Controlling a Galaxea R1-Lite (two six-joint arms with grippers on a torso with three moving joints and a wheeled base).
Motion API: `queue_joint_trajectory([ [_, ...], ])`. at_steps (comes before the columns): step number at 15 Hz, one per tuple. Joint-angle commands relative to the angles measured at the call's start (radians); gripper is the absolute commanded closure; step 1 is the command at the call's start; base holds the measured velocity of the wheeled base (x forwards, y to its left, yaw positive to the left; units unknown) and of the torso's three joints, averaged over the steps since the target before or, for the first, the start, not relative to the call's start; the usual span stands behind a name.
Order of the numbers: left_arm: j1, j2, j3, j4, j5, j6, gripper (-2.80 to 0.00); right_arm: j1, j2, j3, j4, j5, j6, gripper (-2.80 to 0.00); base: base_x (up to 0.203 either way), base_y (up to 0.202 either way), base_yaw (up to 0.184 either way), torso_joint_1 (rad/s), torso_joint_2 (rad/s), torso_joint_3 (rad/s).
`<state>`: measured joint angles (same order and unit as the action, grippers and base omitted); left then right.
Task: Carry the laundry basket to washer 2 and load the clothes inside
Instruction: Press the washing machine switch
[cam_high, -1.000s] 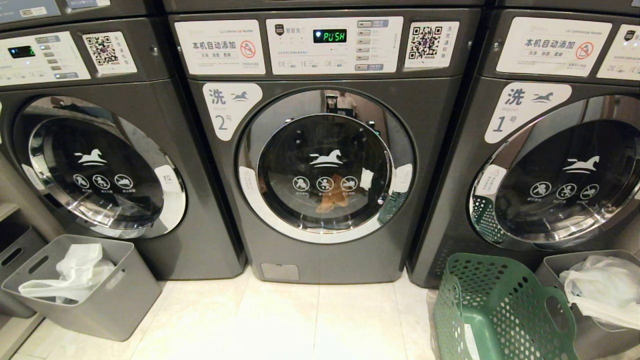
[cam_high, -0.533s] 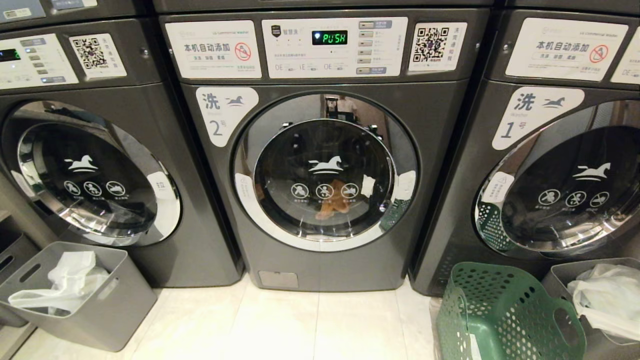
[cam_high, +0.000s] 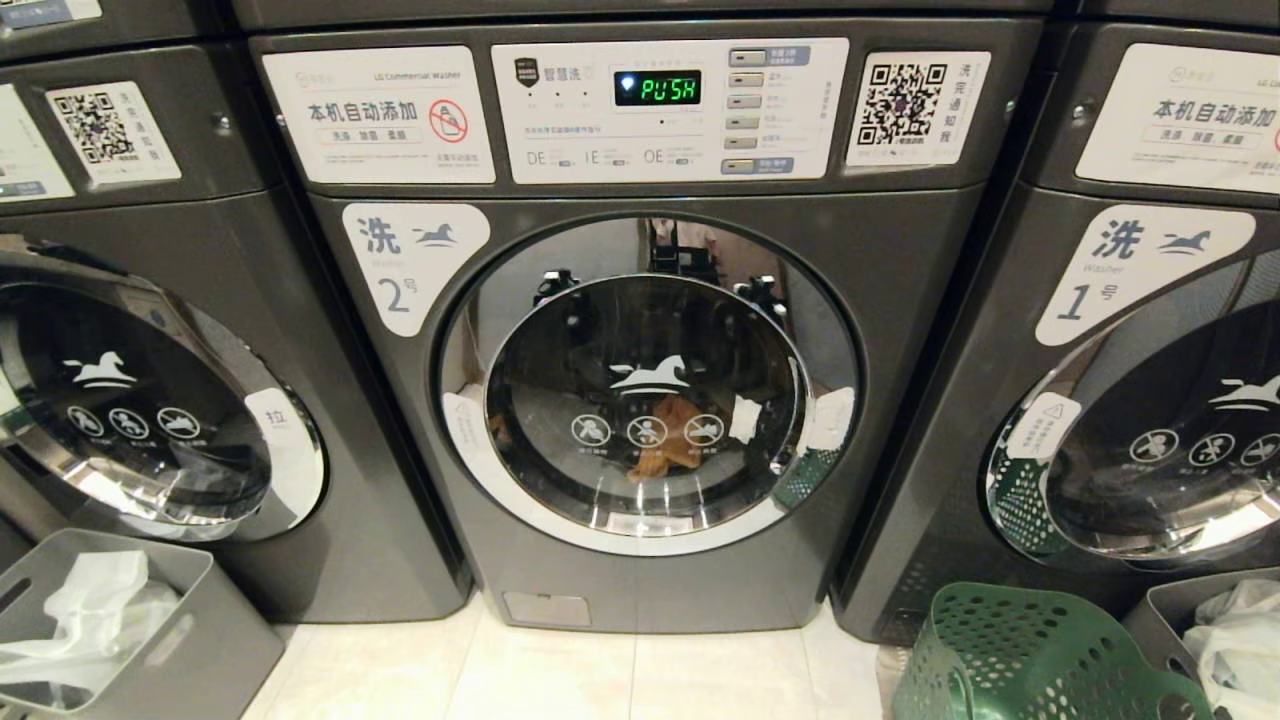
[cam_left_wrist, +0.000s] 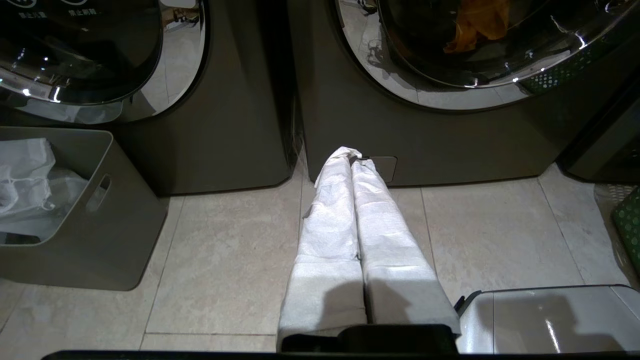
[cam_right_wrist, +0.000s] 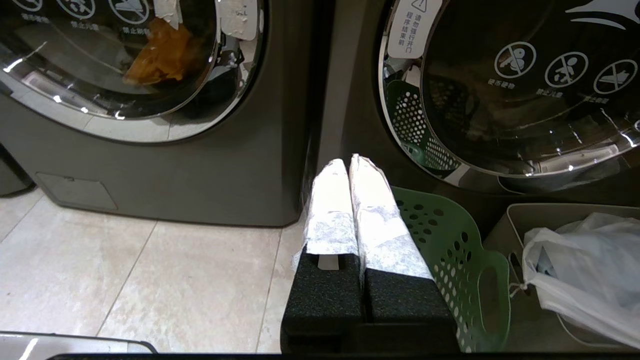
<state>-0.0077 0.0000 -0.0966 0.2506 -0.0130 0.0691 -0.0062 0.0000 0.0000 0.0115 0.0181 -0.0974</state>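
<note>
Washer 2 (cam_high: 650, 400) is sitting dead centre in the head view, door shut, with a yellow-orange garment (cam_high: 668, 435) being seen through the round glass and the green display (cam_high: 657, 88) reading PUSH. The white label (cam_high: 410, 262) with the horse and the numeral 2 is stuck just beside the chrome ring.

Left gripper (cam_left_wrist: 351, 157) is being held low over the tiled floor (cam_left_wrist: 225, 260), its white-wrapped fingers (cam_left_wrist: 332, 210) pressed together with nothing pinched between them. Straight ahead of the tips, the base of washer 2 is being faced, and the small access panel (cam_left_wrist: 382, 168) is just behind the fingertips in that view. Off to one side of this gripper a grey bin (cam_left_wrist: 110, 225) holding a white bag (cam_left_wrist: 25, 185) is parked against the neighbouring machine.

Right gripper (cam_right_wrist: 351, 162) is also being kept closed and empty, wrapped fingers (cam_right_wrist: 372, 205) touching along their length. It's being aimed at the gap between washer 2 and washer 1 (cam_right_wrist: 500, 100). The laundry basket (cam_right_wrist: 450, 250) is standing on the floor right beside and just below these fingers, in front of washer 1, and is being mirrored in that door's chrome. Beyond the basket a second grey bin (cam_right_wrist: 520, 220) with a white plastic bag (cam_right_wrist: 585, 270) is being shown.
</note>
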Motion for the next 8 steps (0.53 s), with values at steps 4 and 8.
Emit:
queue_joint_trajectory([
  [4,0.000,0.000,0.000,0.001,0.001,-0.002,0.00,-0.001,0.002,0.000,0.000,0.000,0.001,0.00,0.128,0.000,0.000,0.005,0.00,0.001],
  [8,0.000,0.000,0.000,0.001,0.002,-0.005,0.00,0.000,0.002,0.000,0.001,0.000,0.001,0.00,0.000,0.000,0.000,0.000,0.00,0.000],
])
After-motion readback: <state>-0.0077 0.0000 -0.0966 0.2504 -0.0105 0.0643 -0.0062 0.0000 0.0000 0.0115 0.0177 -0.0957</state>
